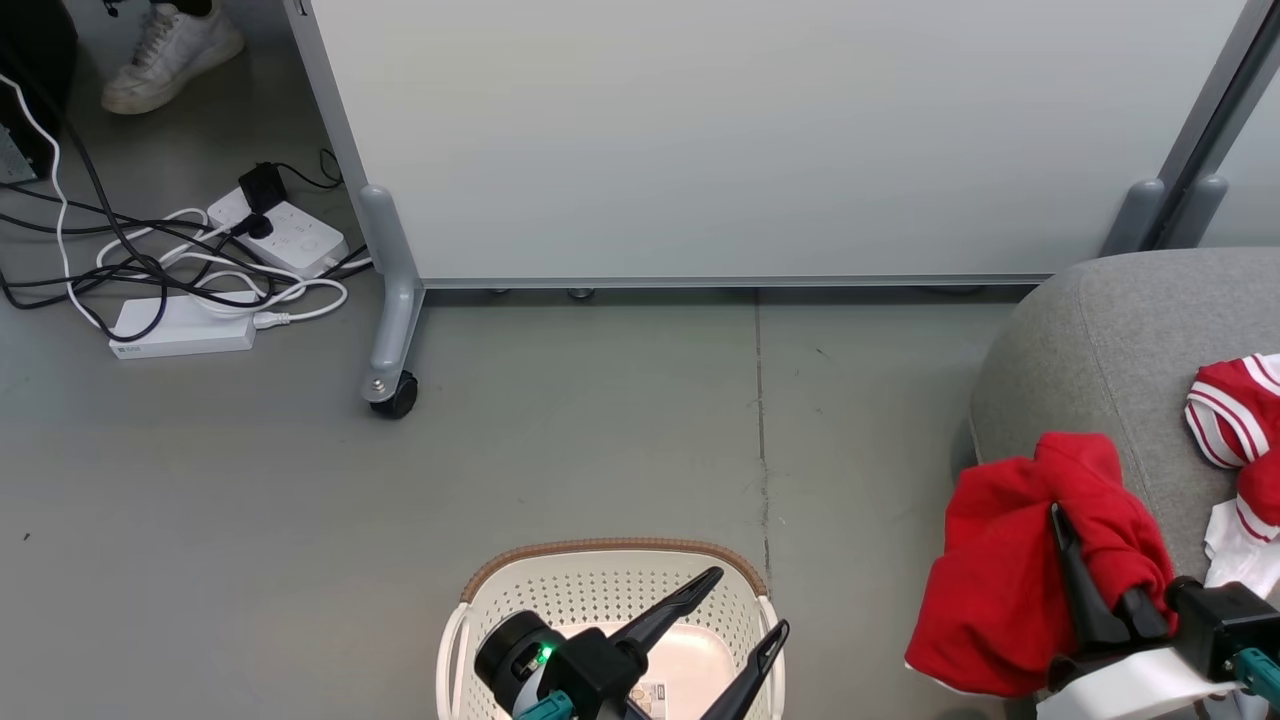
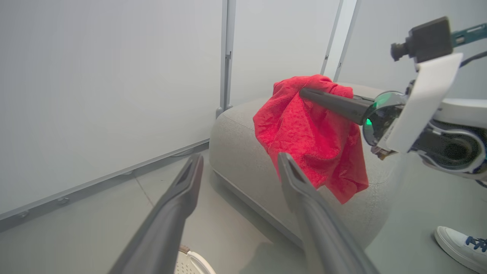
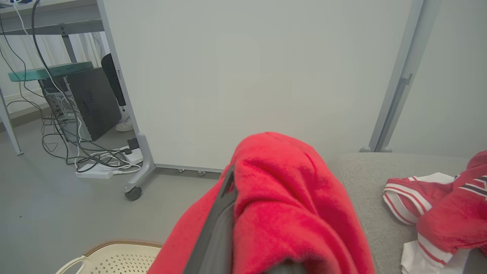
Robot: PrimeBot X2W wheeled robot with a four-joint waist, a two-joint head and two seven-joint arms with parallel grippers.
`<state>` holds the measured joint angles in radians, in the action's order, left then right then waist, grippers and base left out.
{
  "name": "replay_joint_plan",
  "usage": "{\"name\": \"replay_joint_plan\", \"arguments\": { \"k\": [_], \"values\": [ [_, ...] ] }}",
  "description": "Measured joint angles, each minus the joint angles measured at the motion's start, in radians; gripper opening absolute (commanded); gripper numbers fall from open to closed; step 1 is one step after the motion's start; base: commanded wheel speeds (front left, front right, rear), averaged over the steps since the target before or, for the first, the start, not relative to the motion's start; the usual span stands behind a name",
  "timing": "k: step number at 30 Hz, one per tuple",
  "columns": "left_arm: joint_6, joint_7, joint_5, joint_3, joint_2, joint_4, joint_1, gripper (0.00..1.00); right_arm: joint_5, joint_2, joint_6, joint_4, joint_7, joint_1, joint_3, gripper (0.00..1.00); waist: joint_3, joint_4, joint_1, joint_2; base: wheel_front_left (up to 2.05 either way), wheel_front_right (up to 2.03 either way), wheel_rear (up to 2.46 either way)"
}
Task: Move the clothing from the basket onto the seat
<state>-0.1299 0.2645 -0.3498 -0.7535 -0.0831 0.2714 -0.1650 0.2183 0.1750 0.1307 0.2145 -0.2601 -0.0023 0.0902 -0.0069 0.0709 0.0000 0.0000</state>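
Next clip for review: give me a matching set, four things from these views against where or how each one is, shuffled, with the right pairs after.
Things
1. left tool
2. right tool
3. basket
4. striped garment

Place or state
A. lying on the grey seat
B. open, over the basket
C. shut on a plain red garment
D. standing on the floor

Pairs: 1-B, 2-C, 3-D, 4-A
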Motion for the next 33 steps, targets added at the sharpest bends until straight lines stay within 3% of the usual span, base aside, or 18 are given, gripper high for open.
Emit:
{"name": "replay_joint_plan", "arguments": {
  "k": [25,33],
  "values": [
    [0.0,0.0,-0.004,0.017,0.01,0.016,0.003,1.0,0.002,-0.007,0.0,0.018,0.0,0.002,0.011,0.0,0.003,-0.003,-0.0001,0.0,0.0,0.0,0.0],
    [0.0,0.0,-0.001,0.024,0.011,0.01,0.003,1.0,0.0,-0.004,0.0,0.012,0.0,-0.006,-0.012,0.0,0.007,-0.047,-0.0001,0.0,0.0,0.0,0.0]
  ]
}}
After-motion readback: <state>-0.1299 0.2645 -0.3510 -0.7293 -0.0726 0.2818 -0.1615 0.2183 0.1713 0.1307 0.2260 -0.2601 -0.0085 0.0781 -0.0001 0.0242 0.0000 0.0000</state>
